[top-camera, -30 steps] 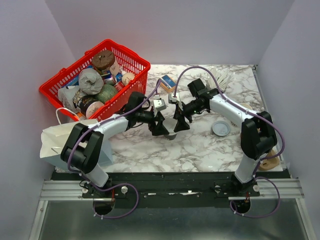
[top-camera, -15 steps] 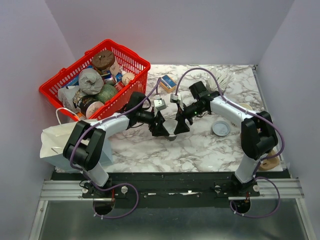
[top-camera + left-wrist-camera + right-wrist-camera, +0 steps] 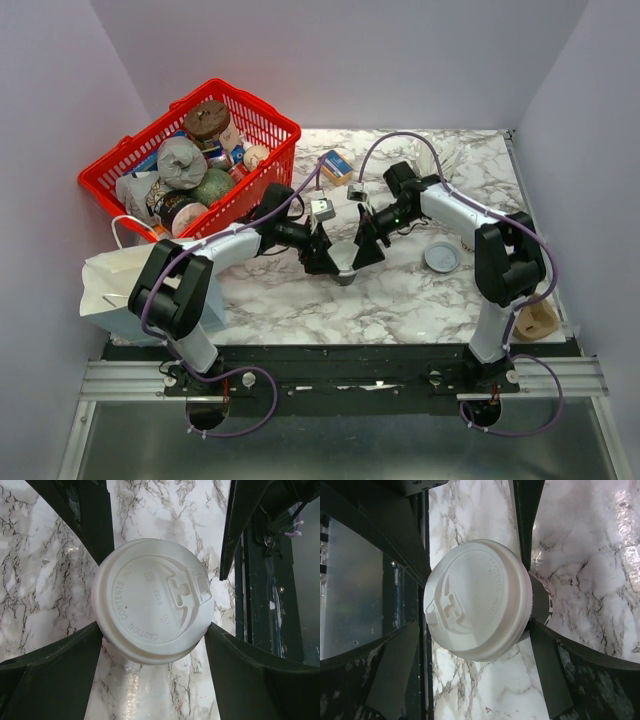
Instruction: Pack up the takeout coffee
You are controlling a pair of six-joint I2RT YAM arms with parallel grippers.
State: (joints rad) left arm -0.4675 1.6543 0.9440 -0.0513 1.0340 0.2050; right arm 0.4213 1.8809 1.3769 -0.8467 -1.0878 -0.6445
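Observation:
The takeout coffee (image 3: 346, 271), a dark cup with a white lid, stands at the middle of the marble table. Its lid fills the left wrist view (image 3: 152, 600) and the right wrist view (image 3: 477, 600). My left gripper (image 3: 325, 258) comes in from the left and is shut on the cup, with both fingers (image 3: 75, 665) tucked under the lid's rim. My right gripper (image 3: 365, 250) straddles the cup from the right and is open. One finger (image 3: 555, 660) is against the dark body. The other stands just off the lid.
A red basket (image 3: 262, 115) full of goods stands at the back left. A white paper bag (image 3: 110, 285) lies at the near left. A loose grey-white lid disc (image 3: 442, 257) lies to the right, and a blue and orange packet (image 3: 338, 164) lies behind the arms.
Both grippers and the cup between them have shifted slightly toward the near edge. The right arm's wrist has swung back and turned.

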